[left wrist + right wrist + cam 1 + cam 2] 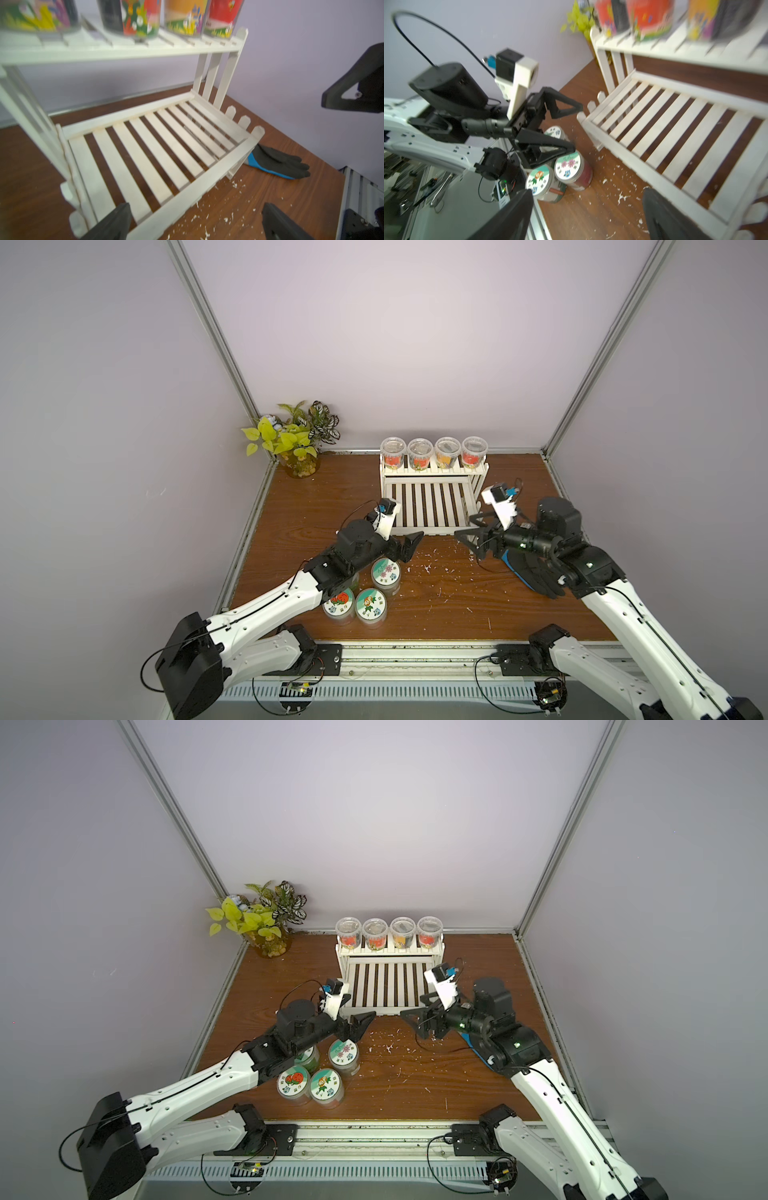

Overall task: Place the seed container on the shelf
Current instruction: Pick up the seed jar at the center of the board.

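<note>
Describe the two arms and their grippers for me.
Both the left arm and the right arm have white shells with black joints, and a thin black cable runs along each. The left gripper and the right gripper are black, with hollow triangular fingers. Each wrist carries a white camera mount with a blue plug.

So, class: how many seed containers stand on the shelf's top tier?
4, in one row on the top tier of the shelf: first container nearest the plant, second container, third container, fourth container at the far end. None looks hidden.
</note>
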You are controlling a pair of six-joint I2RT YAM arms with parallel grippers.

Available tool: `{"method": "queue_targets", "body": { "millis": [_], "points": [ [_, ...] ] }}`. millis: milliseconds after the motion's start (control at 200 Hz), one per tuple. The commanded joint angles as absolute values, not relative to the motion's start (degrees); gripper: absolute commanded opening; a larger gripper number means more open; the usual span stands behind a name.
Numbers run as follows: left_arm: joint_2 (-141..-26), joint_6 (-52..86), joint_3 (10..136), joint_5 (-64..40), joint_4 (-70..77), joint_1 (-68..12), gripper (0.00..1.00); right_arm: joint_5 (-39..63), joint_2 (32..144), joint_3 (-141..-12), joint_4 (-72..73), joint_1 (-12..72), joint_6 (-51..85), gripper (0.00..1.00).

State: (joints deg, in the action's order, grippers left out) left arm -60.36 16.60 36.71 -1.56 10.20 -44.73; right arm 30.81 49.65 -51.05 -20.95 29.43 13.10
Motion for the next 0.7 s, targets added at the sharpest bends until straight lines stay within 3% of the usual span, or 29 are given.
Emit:
{"method": "queue_targets", "body": {
  "millis": [0, 150, 330, 696],
  "points": [
    [-58.40, 21.05, 35.23, 1.71, 0.48, -44.51, 1.00, 24.31, 48.75, -47.31, -15.19, 36.18, 16.70, 0.89],
    [-59.59, 23.00, 35.95, 7.72, -7.78, -47.02, 1.00, 14.87, 51.25, -41.75, -10.37, 44.80, 19.01, 0.89],
    [-63.02, 23.47, 38.38, 13.77, -16.25, -49.34, 1.00, 7.82, 52.40, -35.96, -2.31, 49.16, 23.22, 0.92],
    [-64.49, 20.95, 40.15, 5.33, -19.88, -49.40, 0.99, 6.63, 53.53, -32.00, 0.70, 49.75, 24.61, 0.96]
  ]
}}
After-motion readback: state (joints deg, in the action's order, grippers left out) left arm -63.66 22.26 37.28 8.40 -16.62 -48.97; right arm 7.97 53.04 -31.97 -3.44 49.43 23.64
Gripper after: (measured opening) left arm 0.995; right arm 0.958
